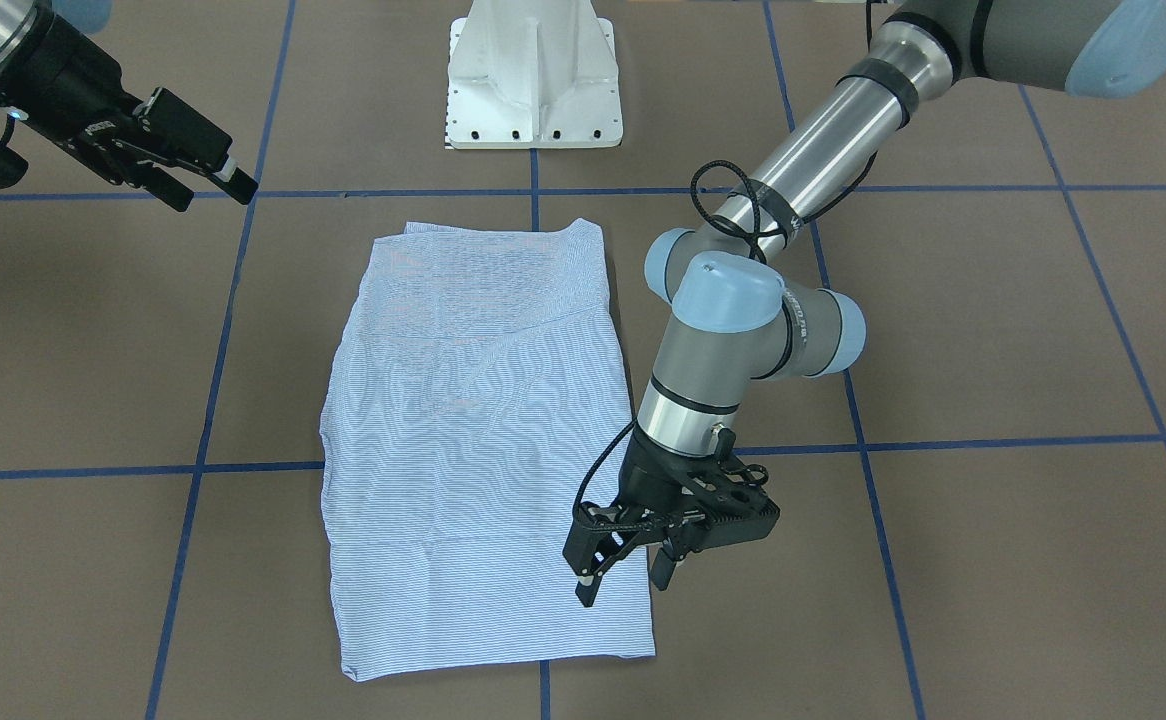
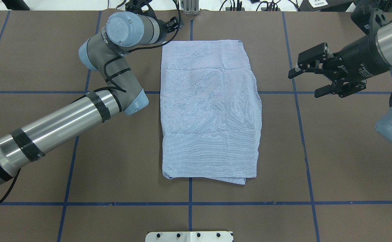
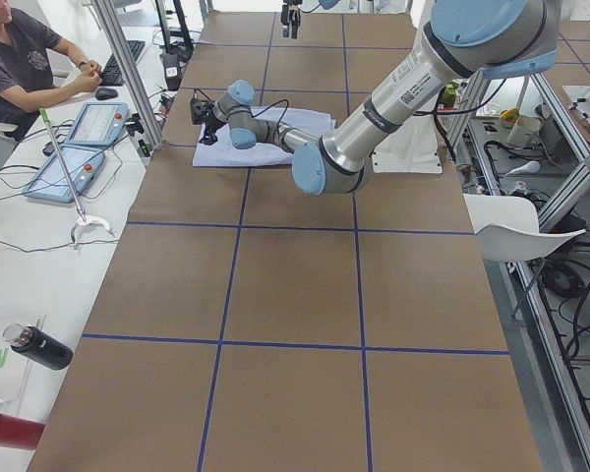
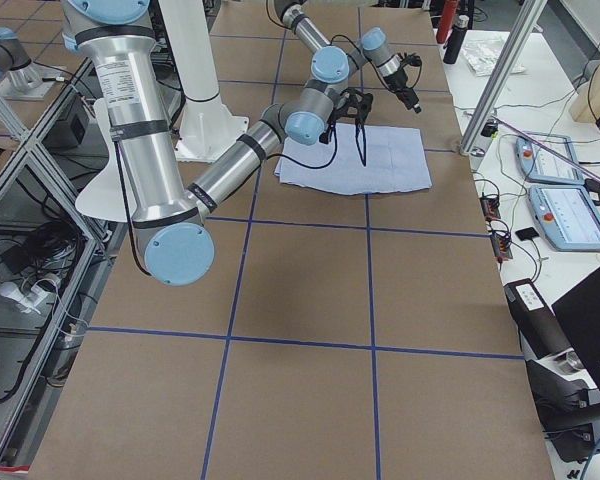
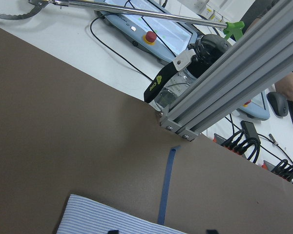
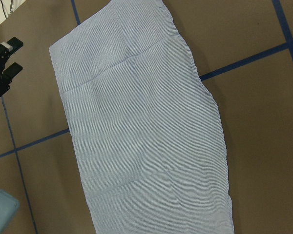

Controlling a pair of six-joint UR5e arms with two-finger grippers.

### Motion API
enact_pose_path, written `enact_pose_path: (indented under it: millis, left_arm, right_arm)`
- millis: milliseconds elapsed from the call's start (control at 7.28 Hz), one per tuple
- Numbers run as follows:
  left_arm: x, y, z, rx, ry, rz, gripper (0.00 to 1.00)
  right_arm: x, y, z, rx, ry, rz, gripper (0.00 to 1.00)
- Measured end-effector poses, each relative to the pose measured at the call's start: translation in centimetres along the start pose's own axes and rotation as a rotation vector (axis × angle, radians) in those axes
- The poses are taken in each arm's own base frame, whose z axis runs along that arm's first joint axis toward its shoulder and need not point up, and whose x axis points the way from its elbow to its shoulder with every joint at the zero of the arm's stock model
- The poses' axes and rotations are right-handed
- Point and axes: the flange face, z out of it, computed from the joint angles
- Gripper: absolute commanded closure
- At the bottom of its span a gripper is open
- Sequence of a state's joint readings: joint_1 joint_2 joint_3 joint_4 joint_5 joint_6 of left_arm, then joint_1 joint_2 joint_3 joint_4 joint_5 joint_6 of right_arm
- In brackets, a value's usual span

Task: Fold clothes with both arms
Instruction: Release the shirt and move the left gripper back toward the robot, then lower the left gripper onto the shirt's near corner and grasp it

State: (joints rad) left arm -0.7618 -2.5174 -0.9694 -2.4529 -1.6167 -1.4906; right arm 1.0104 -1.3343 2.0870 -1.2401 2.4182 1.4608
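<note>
A brown paper-covered table (image 3: 295, 295) crossed by blue tape lines (image 3: 359, 285) is filling the room. Along one long side of the table, a white desk (image 3: 20, 285) is carrying two light blue control tablets (image 3: 64, 172). A silver aluminium post (image 3: 128, 74) is rising at that edge, and a person in a dark T-shirt (image 3: 15, 54) is sitting there.

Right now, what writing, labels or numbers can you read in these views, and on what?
None reads as words.
White print on the right arm, on its black wrist: too blurred.
Print on the left arm, on its grey joint: too small.
Yellow-green logo on a black strap: illegible.
The shirt: no text visible.
</note>
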Motion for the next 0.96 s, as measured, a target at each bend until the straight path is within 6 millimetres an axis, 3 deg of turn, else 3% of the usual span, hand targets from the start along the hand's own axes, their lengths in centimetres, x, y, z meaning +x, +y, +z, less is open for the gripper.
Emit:
enact_pose_path:
  millis: [549, 686, 961]
  left_arm:
    - [-6.0, 4.1, -8.2, -0.256, -0.066, -0.038, 0.01]
    - [-7.4, 6.8, -10.2, -0.318, -0.066, -0.079, 0.01]
    - [-7.9, 14.4, -14.0, -0.433, -0.054, -0.176, 0.01]
  right_arm:
    - [0.1, 0.3, 0.7, 0.001, 0.010, -0.002, 0.00]
    - [0.1, 0.5, 1.1, -0.005, 0.013, -0.003, 0.00]
    - [0.2, 0.6, 2.1, -0.011, 0.024, -0.017, 0.00]
